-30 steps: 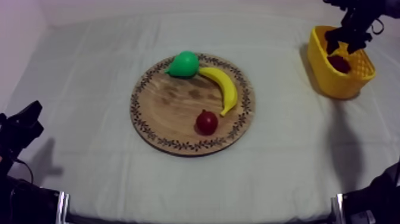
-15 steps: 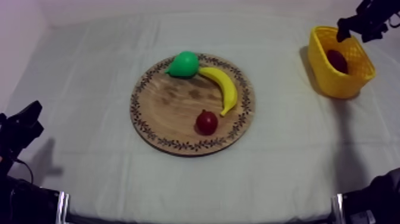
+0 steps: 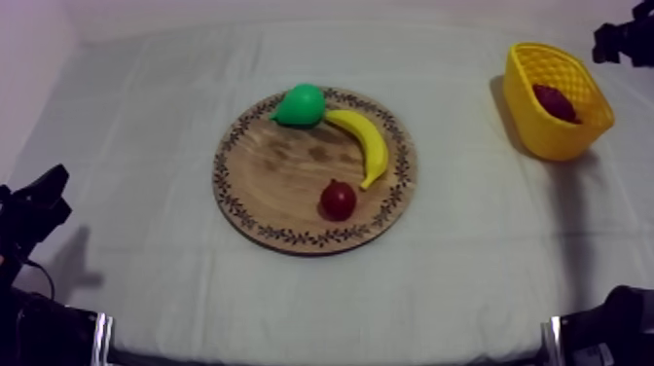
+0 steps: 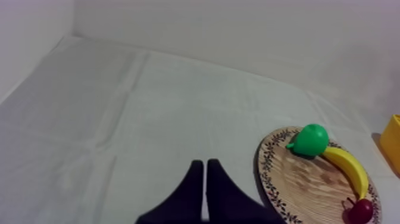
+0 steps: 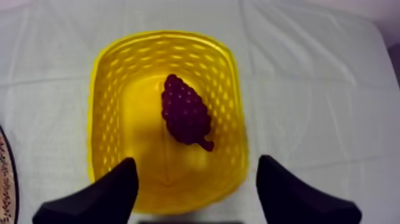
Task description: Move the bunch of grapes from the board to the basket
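Observation:
The dark purple bunch of grapes [image 5: 186, 116] lies on the floor of the yellow basket [image 5: 107, 89], with nothing holding it. My right gripper [image 5: 197, 169] hangs high up beyond the basket, open, its fingers wide apart and empty. From above, the grapes [image 3: 555, 101] show inside the basket [image 3: 545, 136] at the far right, and my right gripper [image 3: 623, 41] is beyond it at the upper right edge. My left gripper [image 4: 205, 179] is shut on nothing, low over the cloth left of the wooden board [image 4: 297, 184]; from above it [image 3: 37, 206] rests at the lower left.
The round wooden board [image 3: 282, 185] sits mid-table and carries a green pear [image 3: 302, 104], a banana [image 3: 363, 144] and a small red fruit [image 3: 338, 200]. Bare cloth lies between the board and the basket.
My right gripper has lifted off the basket and drawn back toward the upper right. The grapes stay in the basket. The left arm has not moved.

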### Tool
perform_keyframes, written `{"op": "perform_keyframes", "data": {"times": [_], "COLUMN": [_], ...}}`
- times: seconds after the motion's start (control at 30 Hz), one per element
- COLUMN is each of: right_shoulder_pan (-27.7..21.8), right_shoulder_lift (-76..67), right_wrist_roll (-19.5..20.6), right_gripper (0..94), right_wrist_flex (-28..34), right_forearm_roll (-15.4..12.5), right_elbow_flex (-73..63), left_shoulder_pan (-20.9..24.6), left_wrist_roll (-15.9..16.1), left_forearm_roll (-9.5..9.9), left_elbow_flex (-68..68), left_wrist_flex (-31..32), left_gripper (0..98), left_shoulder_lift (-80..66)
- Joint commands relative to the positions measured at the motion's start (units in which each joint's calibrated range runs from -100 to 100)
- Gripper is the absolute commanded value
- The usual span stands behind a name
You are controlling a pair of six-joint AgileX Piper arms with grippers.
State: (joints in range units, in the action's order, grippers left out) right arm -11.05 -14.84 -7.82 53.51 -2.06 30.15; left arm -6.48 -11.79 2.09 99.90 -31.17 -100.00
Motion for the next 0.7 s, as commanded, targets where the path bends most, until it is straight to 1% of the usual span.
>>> {"op": "perform_keyframes", "data": {"times": [0.0, 0.23, 0.67], "right_shoulder_pan": [-0.2, -0.8, 0.8], "right_shoulder_lift": [-6.8, -20.2, -42.2], "right_wrist_roll": [0.3, 0.7, 1.3], "right_gripper": [56.2, 55.9, 48.2], "right_wrist_flex": [-1.5, -6.2, -12.0], "right_forearm_roll": [0.5, 1.5, 2.7], "right_elbow_flex": [5.0, 16.8, 37.3], "left_shoulder_pan": [0.0, 0.0, 0.0], "left_wrist_roll": [0.0, 0.0, 0.0], "left_forearm_roll": [0.04, 0.04, 0.04], "left_elbow_flex": [0.0, 0.0, 0.0], "left_wrist_flex": [0.0, 0.0, 0.0], "left_gripper": [0.1, 0.1, 0.1], "left_shoulder_lift": [0.0, 0.0, 0.0]}}
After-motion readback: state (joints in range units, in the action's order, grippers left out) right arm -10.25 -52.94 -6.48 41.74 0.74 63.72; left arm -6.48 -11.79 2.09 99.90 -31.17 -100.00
